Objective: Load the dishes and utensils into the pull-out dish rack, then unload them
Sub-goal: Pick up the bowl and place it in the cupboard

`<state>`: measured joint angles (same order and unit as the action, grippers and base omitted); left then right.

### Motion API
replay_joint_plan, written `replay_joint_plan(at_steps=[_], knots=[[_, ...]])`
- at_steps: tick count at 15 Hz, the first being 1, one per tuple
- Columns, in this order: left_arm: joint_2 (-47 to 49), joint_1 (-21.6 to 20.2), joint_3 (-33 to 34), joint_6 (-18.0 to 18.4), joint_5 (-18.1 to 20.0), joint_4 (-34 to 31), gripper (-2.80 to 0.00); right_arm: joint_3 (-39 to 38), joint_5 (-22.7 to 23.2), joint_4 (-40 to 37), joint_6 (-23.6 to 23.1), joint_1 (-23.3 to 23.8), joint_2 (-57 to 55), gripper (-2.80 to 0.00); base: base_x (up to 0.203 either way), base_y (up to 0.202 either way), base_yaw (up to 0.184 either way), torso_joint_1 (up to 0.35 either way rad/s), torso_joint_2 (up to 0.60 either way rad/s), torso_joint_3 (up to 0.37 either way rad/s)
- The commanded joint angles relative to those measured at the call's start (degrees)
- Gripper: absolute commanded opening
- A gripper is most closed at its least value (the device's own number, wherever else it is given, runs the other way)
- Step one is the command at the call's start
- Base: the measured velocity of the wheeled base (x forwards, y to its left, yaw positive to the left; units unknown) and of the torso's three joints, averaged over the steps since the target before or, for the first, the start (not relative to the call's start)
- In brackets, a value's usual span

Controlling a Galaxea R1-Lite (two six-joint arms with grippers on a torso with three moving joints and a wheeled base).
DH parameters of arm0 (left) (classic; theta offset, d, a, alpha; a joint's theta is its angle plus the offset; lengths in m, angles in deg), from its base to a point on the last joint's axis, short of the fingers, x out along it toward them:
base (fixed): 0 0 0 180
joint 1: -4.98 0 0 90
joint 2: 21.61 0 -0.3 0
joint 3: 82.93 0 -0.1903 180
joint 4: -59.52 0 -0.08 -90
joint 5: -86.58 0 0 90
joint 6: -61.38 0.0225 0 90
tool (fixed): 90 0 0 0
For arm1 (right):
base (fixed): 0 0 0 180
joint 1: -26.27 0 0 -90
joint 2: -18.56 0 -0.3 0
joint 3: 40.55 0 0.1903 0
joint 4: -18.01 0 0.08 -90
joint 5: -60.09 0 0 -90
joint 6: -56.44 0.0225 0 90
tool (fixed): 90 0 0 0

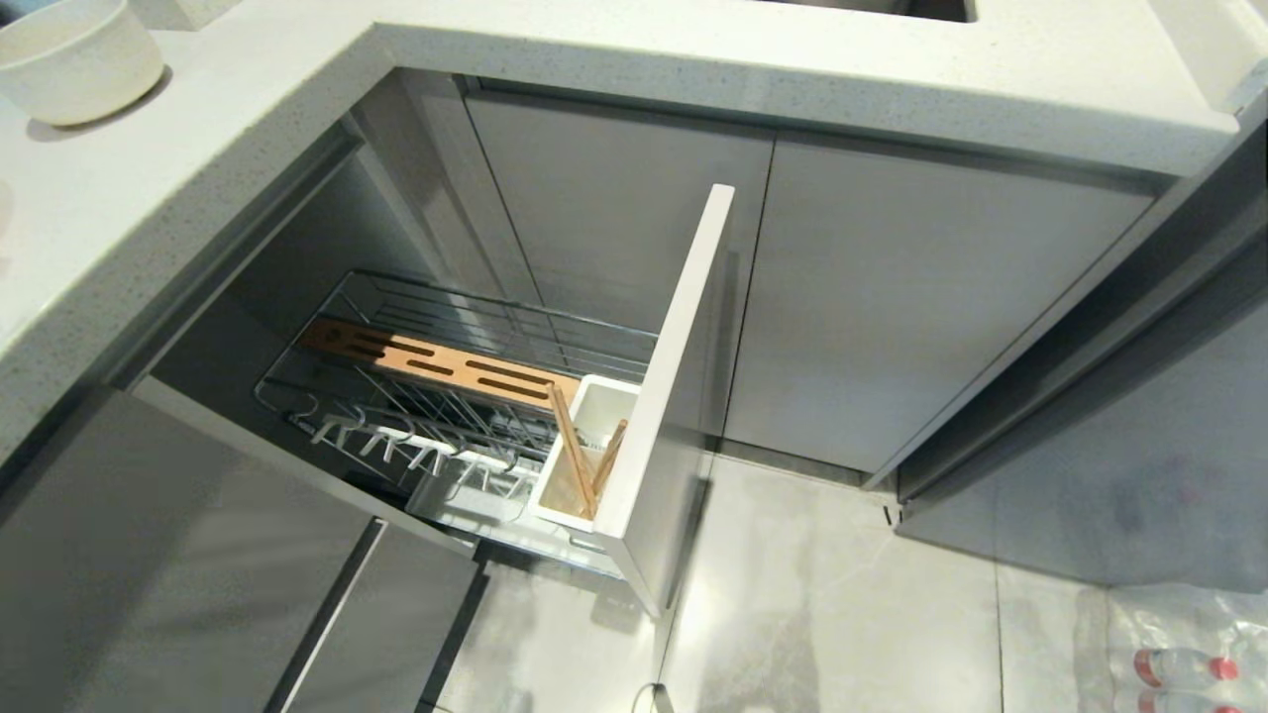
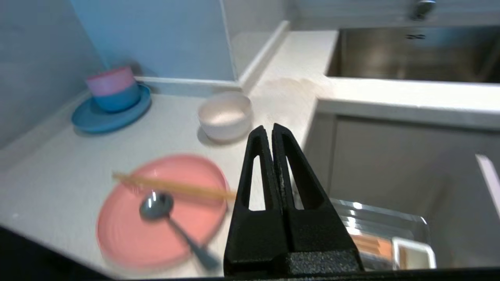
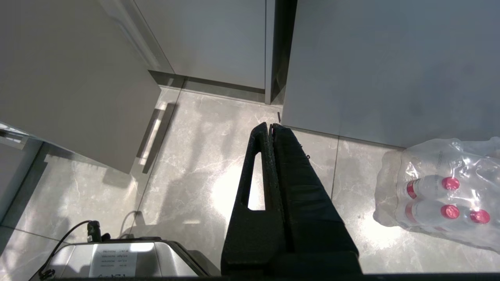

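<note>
On the white counter lies the pink plate [image 2: 129, 234], with a metal spoon [image 2: 156, 205] and light-wood chopsticks [image 2: 175, 189] resting across it. The white bowl [image 2: 225, 115] stands just behind the plate and also shows on the counter top [image 1: 74, 59]. My left gripper [image 2: 269, 128] is shut and empty, and it hovers above the counter's edge between the plate and the pull-out dish rack [image 2: 375, 226]. The rack [image 1: 396, 396] is pulled out, and its plate prongs are bare. Two wooden sticks [image 1: 575, 446] lean in its white utensil cup [image 1: 604, 401]. My right gripper [image 3: 270, 127] is shut and points at the floor.
A blue plate [image 2: 90, 121] carrying stacked blue and pink bowls [image 2: 115, 88] sits at the counter's back corner. The sink [image 2: 410, 54] lies beyond. The rack's tall front panel [image 1: 674, 376] juts out over the floor. A pack of water bottles [image 3: 445, 191] lies on the tiles.
</note>
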<state>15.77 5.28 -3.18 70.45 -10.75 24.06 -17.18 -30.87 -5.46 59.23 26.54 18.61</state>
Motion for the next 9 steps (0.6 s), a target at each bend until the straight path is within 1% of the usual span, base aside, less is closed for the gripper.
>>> replay_joint_plan(at_steps=[1,3,6,8,9], knots=[[16.3,0.1,-8.5,0.0,-1.5,-0.3,-2.80,-0.1,0.0,0.0,0.0,0.0,0.0,-2.80,0.000,0.000,0.000,0.000,0.00,0.000],[27.5,0.0,-16.6,-0.7,-3.8,-0.6,-2.80,-0.1,0.0,0.0,0.0,0.0,0.0,-2.80,0.000,0.000,0.000,0.000,0.00,0.000],[41.3,-1.0,-27.3,-3.4,-7.2,-1.3,-2.80,-0.1,0.0,0.0,0.0,0.0,0.0,-2.80,0.000,0.000,0.000,0.000,0.00,0.000],[48.4,-3.3,-33.1,-5.8,-8.1,-2.0,-2.80,-0.1,0.0,0.0,0.0,0.0,0.0,-2.80,0.000,0.000,0.000,0.000,0.00,0.000],[50.7,-5.7,-34.7,-6.7,-8.2,-2.3,-2.80,-0.1,0.0,0.0,0.0,0.0,0.0,-2.80,0.000,0.000,0.000,0.000,0.00,0.000]])
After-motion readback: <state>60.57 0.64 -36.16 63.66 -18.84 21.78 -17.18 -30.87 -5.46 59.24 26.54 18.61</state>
